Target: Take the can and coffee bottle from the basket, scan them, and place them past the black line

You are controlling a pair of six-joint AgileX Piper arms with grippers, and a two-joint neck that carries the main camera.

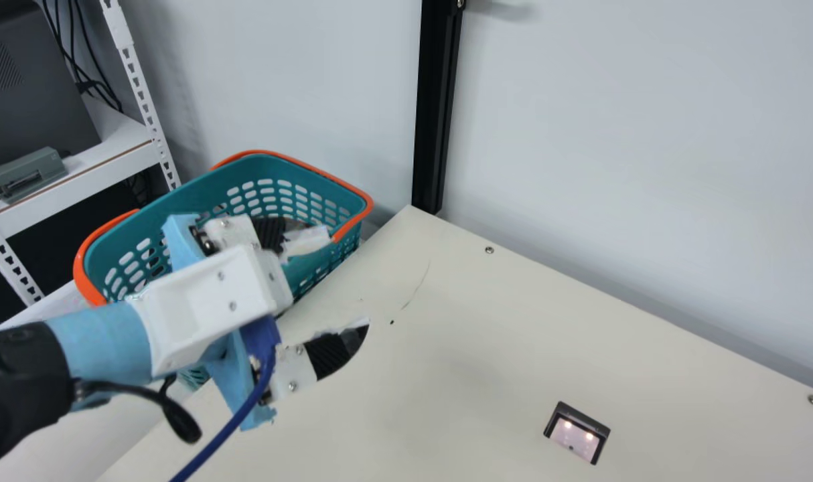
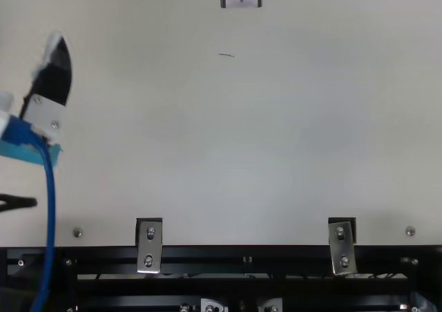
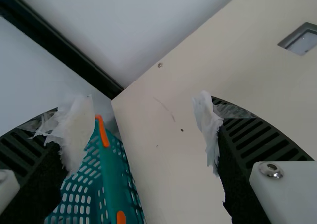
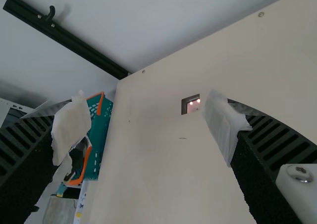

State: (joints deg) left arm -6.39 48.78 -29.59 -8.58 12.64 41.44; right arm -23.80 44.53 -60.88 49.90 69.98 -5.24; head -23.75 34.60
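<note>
Main view: the left gripper has its jaws spread, empty, near the basket, which sits beside the left edge of the table. Lowering from here might snag the basket's rim, since the grip seems aimed partly over the table. The right gripper also has parted jaws.

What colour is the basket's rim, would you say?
The rim is orange, best seen in the main view.

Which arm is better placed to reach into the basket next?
Left, probably: the left fingers are open near the basket, while the right fingers, also open, look farther from it.
</note>
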